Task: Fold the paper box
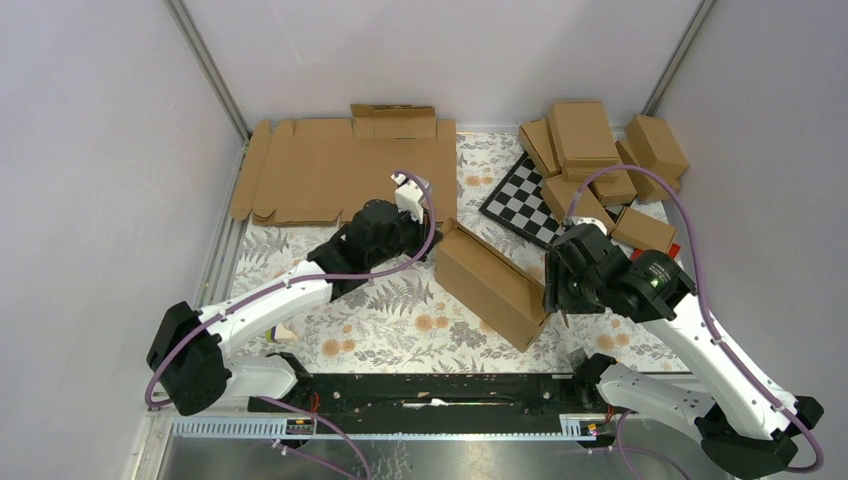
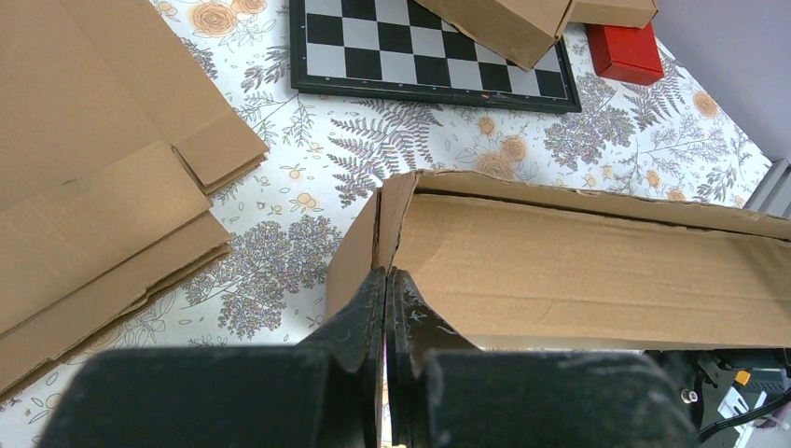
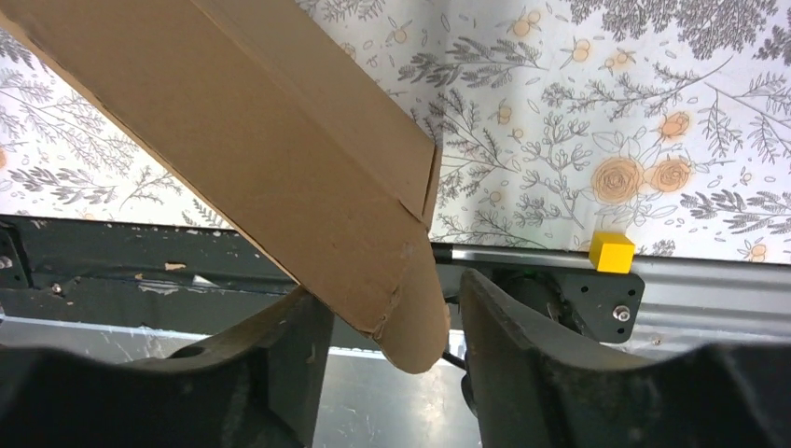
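A floral table cover (image 1: 380,330) is spread between pale walls. Near its middle the paper box (image 1: 492,285) is set as a long, partly folded shell, angled between the two arms. Its far-left corner is met by the left gripper (image 2: 386,278), whose fingers are pressed together. Its near-right corner is straddled by the right gripper (image 3: 387,317), whose fingers (image 3: 280,355) are held apart, one against the cardboard, the other clear of it. Flat cardboard blanks (image 1: 350,170) are stacked behind, with a chessboard (image 1: 525,200) and closed boxes (image 1: 600,150) to the right.
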You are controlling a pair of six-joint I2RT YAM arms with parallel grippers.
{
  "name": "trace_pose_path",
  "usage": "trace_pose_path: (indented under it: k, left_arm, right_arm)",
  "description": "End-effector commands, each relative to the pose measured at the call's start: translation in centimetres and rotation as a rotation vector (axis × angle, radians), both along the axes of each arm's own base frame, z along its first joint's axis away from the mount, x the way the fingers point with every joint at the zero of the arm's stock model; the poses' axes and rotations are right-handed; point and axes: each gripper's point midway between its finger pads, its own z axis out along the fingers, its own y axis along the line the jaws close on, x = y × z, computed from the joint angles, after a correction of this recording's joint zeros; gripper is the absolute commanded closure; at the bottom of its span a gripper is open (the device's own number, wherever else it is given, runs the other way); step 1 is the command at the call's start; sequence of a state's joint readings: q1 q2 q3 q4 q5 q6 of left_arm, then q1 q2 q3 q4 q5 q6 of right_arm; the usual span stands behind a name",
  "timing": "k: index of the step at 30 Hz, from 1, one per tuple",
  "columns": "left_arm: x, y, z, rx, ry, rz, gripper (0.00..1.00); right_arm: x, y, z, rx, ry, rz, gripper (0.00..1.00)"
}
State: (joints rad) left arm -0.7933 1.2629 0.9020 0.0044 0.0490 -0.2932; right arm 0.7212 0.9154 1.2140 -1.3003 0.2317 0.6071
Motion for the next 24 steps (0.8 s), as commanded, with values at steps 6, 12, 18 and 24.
trace_pose_path:
  k: [6,12,18,24]
  left_arm:
    - [-0.1,0.5,1.2,0.011,-0.015,0.026,1.00]
    - [-0.9,0.4,1.3,-0.009,0.008,0.051,1.00]
    - [-1.5,0.5,1.1,-0.012,0.010,0.080,1.00]
    - [-1.5,0.5,1.1,-0.002,0.003,0.089,1.00]
  right_arm:
    - [-1.4,1.1,-0.8,0.079,0.069,-0.022,0.57]
    - [-0.2,2.0,-0.2,0.154,0.027,-0.133,0.70]
    - [0.7,1.5,-0.4,0.152,0.004,-0.245,0.73]
    - [1.0,0.6,0.7,0.149,-0.042,-0.299,0.74]
